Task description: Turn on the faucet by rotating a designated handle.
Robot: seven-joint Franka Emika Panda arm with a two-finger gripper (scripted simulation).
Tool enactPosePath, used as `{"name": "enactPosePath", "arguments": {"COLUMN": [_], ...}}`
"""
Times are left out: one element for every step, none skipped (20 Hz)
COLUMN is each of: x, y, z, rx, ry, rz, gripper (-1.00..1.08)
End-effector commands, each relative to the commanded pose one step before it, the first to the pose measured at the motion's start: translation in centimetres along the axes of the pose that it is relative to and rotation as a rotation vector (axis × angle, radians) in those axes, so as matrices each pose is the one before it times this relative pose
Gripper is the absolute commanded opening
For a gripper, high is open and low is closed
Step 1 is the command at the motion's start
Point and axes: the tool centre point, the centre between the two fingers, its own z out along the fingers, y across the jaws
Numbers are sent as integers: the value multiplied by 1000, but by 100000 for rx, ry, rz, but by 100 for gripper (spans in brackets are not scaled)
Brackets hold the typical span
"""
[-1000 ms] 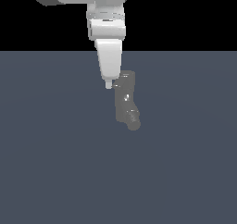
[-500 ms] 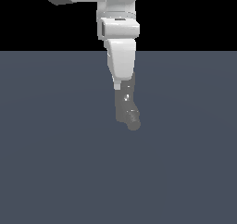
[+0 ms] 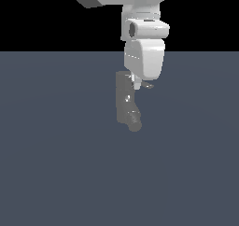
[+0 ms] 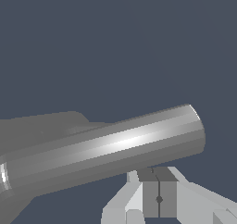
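Note:
The faucet (image 3: 124,101) is a matte grey column standing on the dark floor, with a knobbly spout end (image 3: 134,124) low on its side. The handle (image 3: 148,85) is a thin grey rod that sticks out from the faucet's top toward the exterior view's right. My gripper (image 3: 136,83) hangs straight down just right of the faucet's top, close to the handle's outer part. In the wrist view the handle (image 4: 115,146) fills the frame as a shiny rod with a lighter tip, lying just beyond my gripper (image 4: 158,174). The fingers are pressed together and hold nothing. Part of the faucet body (image 4: 41,126) shows behind the rod.
The flat dark blue-grey floor (image 3: 56,173) spreads all around the faucet. The white arm and hand (image 3: 144,57) come down from above and hide the faucet's top right edge.
My gripper has moved toward the exterior view's right, from the faucet's left side across its top. The handle's tip now shows to the right of the fingers.

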Motion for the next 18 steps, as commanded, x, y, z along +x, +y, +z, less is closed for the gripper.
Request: {"name": "enactPosePath", "arguments": {"x": [2919,623,577,603,0,-2138,313,323,312,311,310,319,308,307,306,305,309,302], "y": [374,11,1,5,0,-464,-239,-235,-237,-236,-236,-231,-234,-233,-232,-231,-228,-229], "z": [-17,5,-6,1,0,16,0,0,0,0,0,0,0,0,0,0,0,0], "rx": [94,-27,0,-18,0,16,-2,-2,-2,-2,-2,-2,-2,-2,-2,-1,-2,-1], "ry": [192,11,0,5,0,-240,9,11,9,9,9,11,9,9,9,9,9,8], "rz": [2771,93,0,66,0,-3132,97,119,97,97,97,119,97,97,97,97,109,97], "gripper": [-100,-100,-100,-100,-100,-100,-100,-100,-100,-100,-100,-100,-100,-100,-100,-100,-100,-100]}}
